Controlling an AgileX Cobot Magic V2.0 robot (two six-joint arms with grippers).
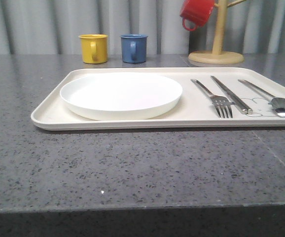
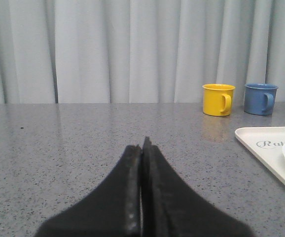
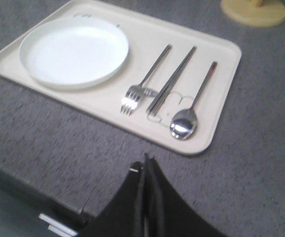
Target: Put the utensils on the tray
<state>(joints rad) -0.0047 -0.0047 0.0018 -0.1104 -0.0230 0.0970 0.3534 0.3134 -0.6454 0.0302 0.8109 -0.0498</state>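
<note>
1. Two black tools sit nearest the cameras, one per arm. The left tool [image 2: 141,143] has its two fingers pressed together with nothing between them, pointing level over the bare speckled grey worktop [image 1: 132,168].
2. The right tool [image 3: 146,160] is also closed on nothing, its fingers meeting in a thin seam. It hangs above the worktop's near edge, looking down at an angle, apart from the tray.
3. One cream rectangular tray [image 1: 49,116] lies flat on the worktop, with rounded corners and a raised rim.
4. On the tray's left half rests one round white plate [image 1: 121,95].
5. On the tray's right half lie three silver utensils side by side, handles pointing away from the robot: one four-tined fork [image 1: 216,100] nearest the plate, one pair of long straight chopsticks [image 1: 230,94] just beside it, and one round-bowled spoon [image 1: 275,100] farthest right. None touches the plate.
6. In the left wrist view, grey script on the tray's corner reads "Ra", the rest hidden by the plate. A line drawing on the tray shows beside the chopsticks' near ends and spoon bowl.
7. Behind the tray stand one yellow mug [image 1: 93,48] and one blue mug [image 1: 133,48], close but apart.
8. Far right, one red mug [image 1: 197,13] hangs on a pale wooden mug stand [image 1: 216,52].
9. A grey curtain [image 2: 108,49] closes the background.
</note>
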